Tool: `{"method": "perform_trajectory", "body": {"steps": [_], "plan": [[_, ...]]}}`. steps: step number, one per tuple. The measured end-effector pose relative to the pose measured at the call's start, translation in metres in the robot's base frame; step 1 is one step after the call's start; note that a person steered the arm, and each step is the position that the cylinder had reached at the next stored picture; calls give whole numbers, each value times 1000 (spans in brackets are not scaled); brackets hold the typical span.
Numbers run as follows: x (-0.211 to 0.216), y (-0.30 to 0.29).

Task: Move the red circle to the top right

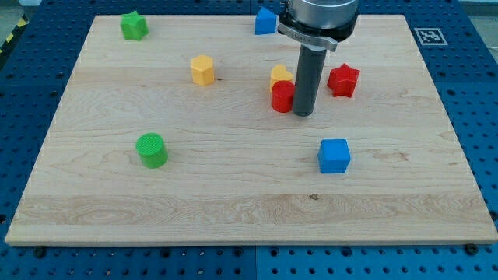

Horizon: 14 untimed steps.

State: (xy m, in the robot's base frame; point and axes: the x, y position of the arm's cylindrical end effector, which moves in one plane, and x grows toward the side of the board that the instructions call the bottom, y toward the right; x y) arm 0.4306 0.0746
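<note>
The red circle lies near the middle of the wooden board, a little right of centre. My tip rests on the board right against the red circle's right side, partly hiding it. A yellow block touches the red circle from the view's top. A red star sits just right of the rod.
A blue cube lies below and right of my tip. A blue block sits at the top edge. A yellow hexagon, a green star and a green circle lie on the left half.
</note>
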Motion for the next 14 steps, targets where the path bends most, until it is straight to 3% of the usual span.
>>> {"method": "perform_trajectory", "body": {"steps": [1, 2, 4, 7, 10, 12, 14], "plan": [[22, -43], [15, -82], [6, -42], [-41, 14], [-100, 4], [-106, -45], [-129, -51]]}}
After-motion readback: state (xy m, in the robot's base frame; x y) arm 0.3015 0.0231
